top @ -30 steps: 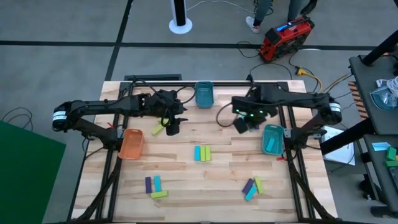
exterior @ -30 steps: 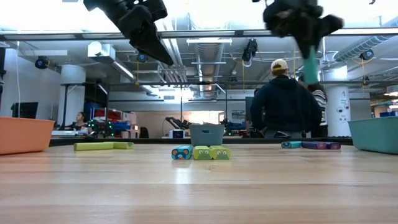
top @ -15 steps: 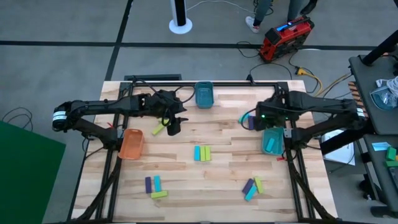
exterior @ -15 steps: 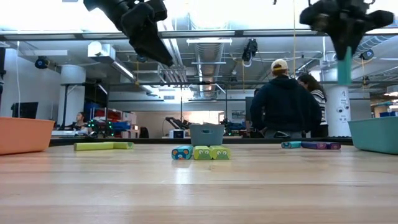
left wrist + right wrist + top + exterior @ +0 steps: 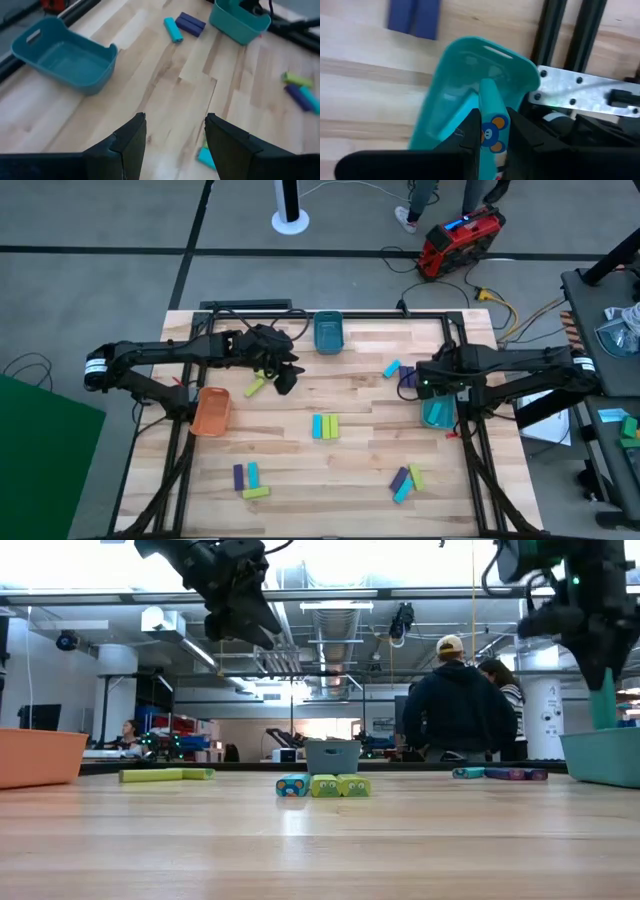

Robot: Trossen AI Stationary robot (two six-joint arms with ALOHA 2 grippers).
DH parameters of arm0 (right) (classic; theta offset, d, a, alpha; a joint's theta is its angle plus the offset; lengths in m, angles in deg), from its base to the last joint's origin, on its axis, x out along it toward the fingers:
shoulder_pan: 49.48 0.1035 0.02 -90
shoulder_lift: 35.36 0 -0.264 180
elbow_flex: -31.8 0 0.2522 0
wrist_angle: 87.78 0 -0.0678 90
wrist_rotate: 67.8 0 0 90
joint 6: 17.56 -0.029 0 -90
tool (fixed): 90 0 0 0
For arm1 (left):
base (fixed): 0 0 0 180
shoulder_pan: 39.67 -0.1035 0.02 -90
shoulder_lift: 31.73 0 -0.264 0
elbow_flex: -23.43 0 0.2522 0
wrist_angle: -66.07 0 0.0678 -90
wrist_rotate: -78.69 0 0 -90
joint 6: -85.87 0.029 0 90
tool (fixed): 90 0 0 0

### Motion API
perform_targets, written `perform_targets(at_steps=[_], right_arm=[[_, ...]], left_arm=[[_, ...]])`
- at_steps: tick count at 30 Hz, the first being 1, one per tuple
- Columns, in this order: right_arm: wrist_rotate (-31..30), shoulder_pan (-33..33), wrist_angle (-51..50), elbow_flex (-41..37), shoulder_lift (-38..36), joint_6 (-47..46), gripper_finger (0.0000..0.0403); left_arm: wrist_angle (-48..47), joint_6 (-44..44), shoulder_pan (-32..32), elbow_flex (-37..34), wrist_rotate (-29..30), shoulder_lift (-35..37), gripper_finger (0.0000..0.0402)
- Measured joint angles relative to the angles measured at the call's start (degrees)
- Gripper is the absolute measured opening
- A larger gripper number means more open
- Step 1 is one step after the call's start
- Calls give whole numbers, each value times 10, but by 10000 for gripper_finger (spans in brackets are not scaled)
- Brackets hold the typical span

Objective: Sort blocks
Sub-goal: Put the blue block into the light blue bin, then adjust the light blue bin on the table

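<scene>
My right gripper (image 5: 492, 131) clamped a cyan block (image 5: 491, 107) directly over the teal bin (image 5: 437, 408) at the table's right edge. Left gripper (image 5: 173, 145) hung open, high over bare wood — other blocks (image 5: 325, 426) lay mid-table; a person (image 5: 459, 705) stood beyond.

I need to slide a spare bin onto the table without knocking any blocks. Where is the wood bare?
Bare wood lies between the orange bin and the centre trio of blocks, and along the near edge between the two front clusters. It is crowded by the right gripper, holding a cyan block over the teal bin.
</scene>
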Motion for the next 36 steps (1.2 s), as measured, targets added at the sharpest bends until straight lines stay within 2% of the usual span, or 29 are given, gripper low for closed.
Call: perform_targets(at_steps=[3, 9, 13, 22, 28, 36], right_arm=[[0, 0, 10, -21, 3, 14, 51], [-2, 0, 34, -35, 2, 36, 108], [-14, 0, 35, -36, 2, 54, 117], [-36, 0, 50, -9, -6, 91, 57], [-42, 0, 113, 33, -7, 137, 15], [-22, 0, 223, 36, 18, 192, 12]], left_arm=[[-1, -40, 0, 1, 0, 0, 180], [-5, -89, 0, 29, 0, 0, 180], [-25, -115, 0, 49, 0, 0, 180], [-137, -201, 7, 103, 0, 0, 180], [-233, -256, 55, 128, 0, 0, 180], [-264, -349, 144, 128, 17, 0, 180]])
